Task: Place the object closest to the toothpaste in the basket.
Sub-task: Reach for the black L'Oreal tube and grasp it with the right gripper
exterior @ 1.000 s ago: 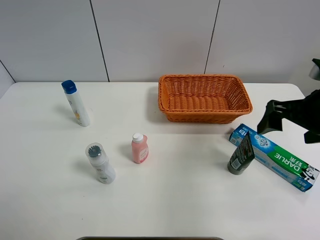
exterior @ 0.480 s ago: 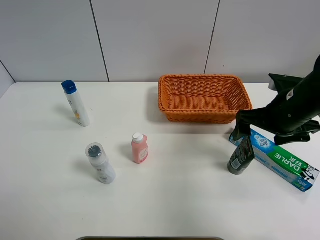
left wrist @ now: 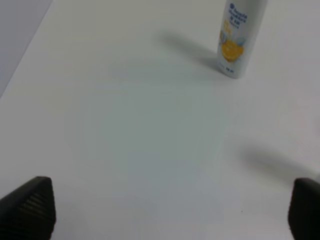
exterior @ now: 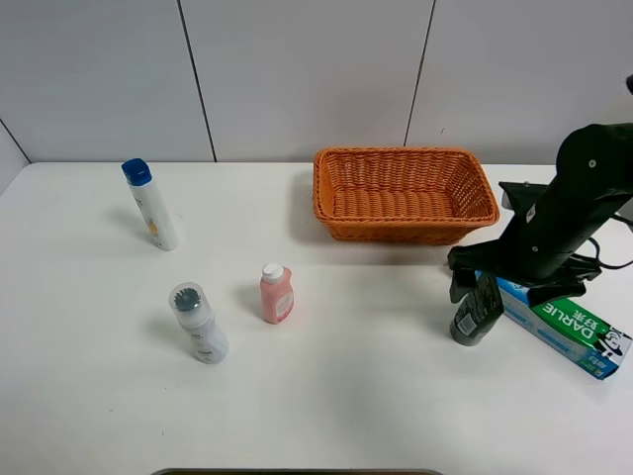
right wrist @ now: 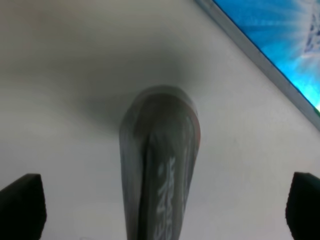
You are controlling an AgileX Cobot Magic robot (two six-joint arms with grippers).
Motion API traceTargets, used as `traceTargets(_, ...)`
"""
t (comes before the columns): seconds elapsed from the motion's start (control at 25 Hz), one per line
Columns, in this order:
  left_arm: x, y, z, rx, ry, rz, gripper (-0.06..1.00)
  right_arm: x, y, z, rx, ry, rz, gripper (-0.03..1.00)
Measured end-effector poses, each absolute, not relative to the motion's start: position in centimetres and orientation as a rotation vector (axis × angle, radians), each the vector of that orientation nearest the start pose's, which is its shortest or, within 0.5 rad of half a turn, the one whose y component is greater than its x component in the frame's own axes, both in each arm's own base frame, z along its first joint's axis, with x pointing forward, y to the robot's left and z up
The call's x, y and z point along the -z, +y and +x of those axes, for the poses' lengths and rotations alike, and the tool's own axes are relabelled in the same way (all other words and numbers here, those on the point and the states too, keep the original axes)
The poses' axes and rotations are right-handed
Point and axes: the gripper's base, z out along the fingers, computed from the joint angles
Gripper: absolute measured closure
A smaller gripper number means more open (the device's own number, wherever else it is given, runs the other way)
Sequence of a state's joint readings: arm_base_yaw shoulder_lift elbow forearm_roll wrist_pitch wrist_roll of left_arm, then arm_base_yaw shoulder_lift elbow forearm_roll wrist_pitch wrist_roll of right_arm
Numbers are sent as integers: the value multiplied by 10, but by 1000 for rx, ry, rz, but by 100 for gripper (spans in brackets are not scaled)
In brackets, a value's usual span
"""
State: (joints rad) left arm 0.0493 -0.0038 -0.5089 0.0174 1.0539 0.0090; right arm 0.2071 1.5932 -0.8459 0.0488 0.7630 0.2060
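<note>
Exterior high view: nearest the camera, a clear-capped bottle [exterior: 198,325] is seen standing on the white table [exterior: 356,406], left of the middle. Level with it on the right, the dark tube [exterior: 475,315] is stood on its cap just beside the left end of the toothpaste box [exterior: 559,325]. The box is laid flat and slanted toward the table's right edge; whether the two touch cannot be told. The right gripper [exterior: 475,285] is held at the tube's upper end, with the black arm reaching in from the right. In the right wrist view its fingertips [right wrist: 22,205] are seen spread wide, one on each side of the tube and neither touching it. A little farther back, a small pink bottle [exterior: 277,294] with a white cap is stood upright, left of the middle. Farther still, a white bottle [exterior: 151,206] with a blue cap is stood at the far left, slightly tilted. Its lower part is shown in the left wrist view, where the left gripper [left wrist: 165,210] is seen with its fingertips wide apart over bare table. The wicker basket [exterior: 396,230] is set at the back, near the wall and apart from the tube.
</note>
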Motion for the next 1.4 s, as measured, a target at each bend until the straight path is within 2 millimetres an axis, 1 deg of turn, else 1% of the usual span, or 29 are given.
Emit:
traceTargets(0.24, -280, 1, -6, -58, 2025, -42, 0, -159, 59, 268, -83, 3050, 51, -2)
traceTargets(0.52, -280, 1, -6, -58, 2025, -42, 0, -147, 60, 271, -73, 3077, 53, -2)
traceTargets(1.0, -280, 1, -6, -58, 2025, -42, 0, -145, 60, 273, -74, 3072, 52, -1)
traceTargets(1.04, -280, 1, -6, -58, 2025, -42, 0, -145, 60, 273, -74, 3072, 52, 1)
traceTargets(1.12, -280, 1, -6, -58, 2025, -42, 0, -145, 60, 273, -74, 3072, 52, 10)
traceTargets(1.24, -280, 1, -6, -58, 2025, -42, 0, -145, 60, 273, -75, 3071, 73, 31)
traceTargets(1.4, -280, 1, -6, -59, 2025, -42, 0, -145, 60, 273, -79, 3067, 107, 54)
